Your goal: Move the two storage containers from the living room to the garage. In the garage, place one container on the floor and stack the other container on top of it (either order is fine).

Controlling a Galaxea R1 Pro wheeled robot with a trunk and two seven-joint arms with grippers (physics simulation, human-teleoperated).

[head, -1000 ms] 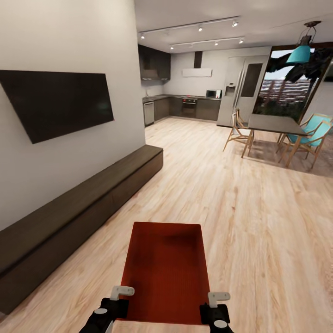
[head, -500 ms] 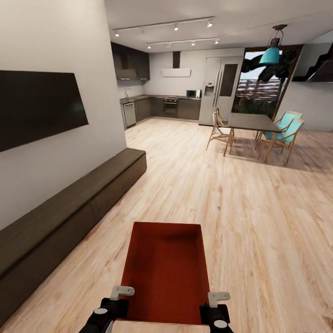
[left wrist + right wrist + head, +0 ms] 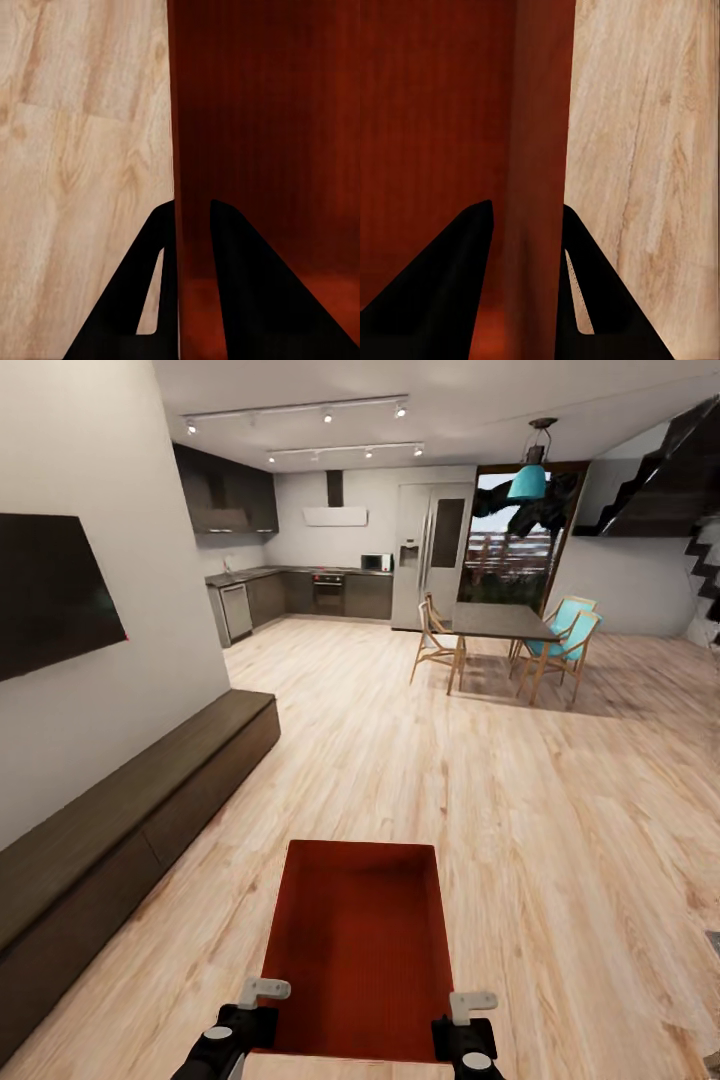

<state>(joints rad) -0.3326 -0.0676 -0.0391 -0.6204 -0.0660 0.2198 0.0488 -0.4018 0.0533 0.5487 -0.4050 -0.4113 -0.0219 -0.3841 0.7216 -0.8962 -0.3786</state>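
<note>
An orange-red storage container (image 3: 357,945) hangs in front of me above the light wood-plank living room floor (image 3: 520,800), held by both arms. My left gripper (image 3: 262,1000) is shut on its left wall (image 3: 191,150), one dark finger on each side of the wall. My right gripper (image 3: 462,1005) is shut on the right wall (image 3: 536,150) the same way. The bin is open-topped and holds nothing. Only this one container is in view.
A long low dark-brown cabinet (image 3: 120,820) runs along the left wall under a black TV (image 3: 50,595). Ahead lie a dark kitchen (image 3: 300,590), a fridge (image 3: 430,555), and a dining table with chairs (image 3: 505,640). Stairs (image 3: 700,540) rise at the far right.
The whole view has swung to the right: TV and cabinet slid left, the dining set moved toward centre, stairs came into view. The container and both grippers keep their place in the picture.
</note>
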